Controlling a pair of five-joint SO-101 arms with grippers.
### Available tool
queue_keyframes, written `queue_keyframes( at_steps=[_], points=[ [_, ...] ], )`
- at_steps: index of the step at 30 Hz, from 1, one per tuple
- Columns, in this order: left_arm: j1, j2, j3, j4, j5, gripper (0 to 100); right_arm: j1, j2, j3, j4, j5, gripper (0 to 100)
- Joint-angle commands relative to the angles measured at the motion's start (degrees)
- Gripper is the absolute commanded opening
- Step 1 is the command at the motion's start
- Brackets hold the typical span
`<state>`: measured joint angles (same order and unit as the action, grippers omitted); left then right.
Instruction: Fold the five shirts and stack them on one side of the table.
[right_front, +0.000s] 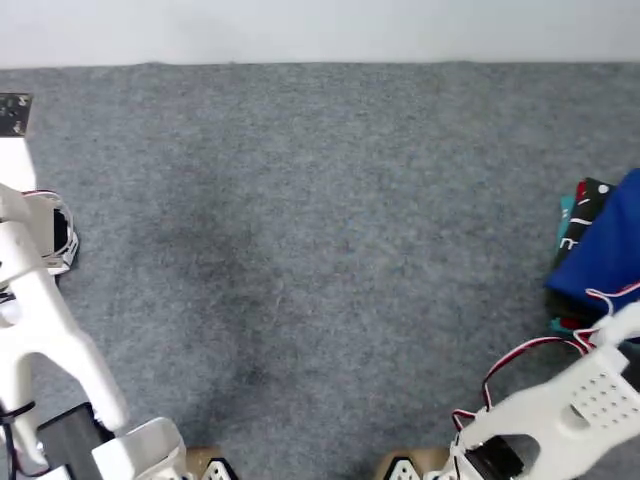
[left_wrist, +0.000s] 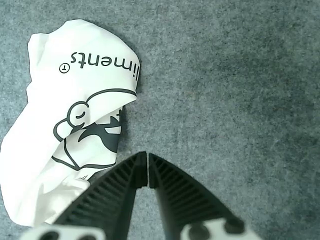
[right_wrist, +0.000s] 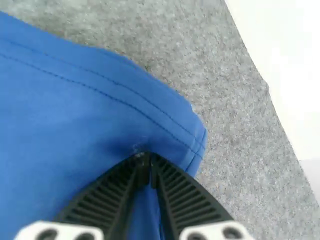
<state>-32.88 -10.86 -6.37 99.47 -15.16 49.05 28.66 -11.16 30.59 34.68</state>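
Right gripper (right_wrist: 144, 159) pressed together, nipping blue shirt (right_wrist: 70, 115) atop pile (right_front: 575, 225) at table (right_front: 320, 200) right edge (pucker at tips). Left gripper (left_wrist: 148, 167) closed, empty, beside crumpled white shirt (left_wrist: 70, 90). Best let go straight up, no dragging fold.

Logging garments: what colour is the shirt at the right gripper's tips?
Solid blue; the shirt shows best in the right wrist view.

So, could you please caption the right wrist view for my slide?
Right gripper, jaws closed, pinching the blue shirt near its hem on the grey table.
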Motion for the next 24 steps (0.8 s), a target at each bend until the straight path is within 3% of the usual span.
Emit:
queue_keyframes(
  at_steps=[1,10,24],
  points=[
    [0.4,-2.5,-0.2,1.0,-0.3,1,-0.8,-8.0,-4.6,3.9,-0.1,0.9],
    [0.4,-2.5,-0.2,1.0,-0.3,1,2.9,-16.7,-4.5,22.1,-0.1,0.9],
    [0.4,-2.5,-0.2,1.1,-0.3,1,0.6,-5.1,-5.5,17.3,-0.1,0.9]
  ],
)
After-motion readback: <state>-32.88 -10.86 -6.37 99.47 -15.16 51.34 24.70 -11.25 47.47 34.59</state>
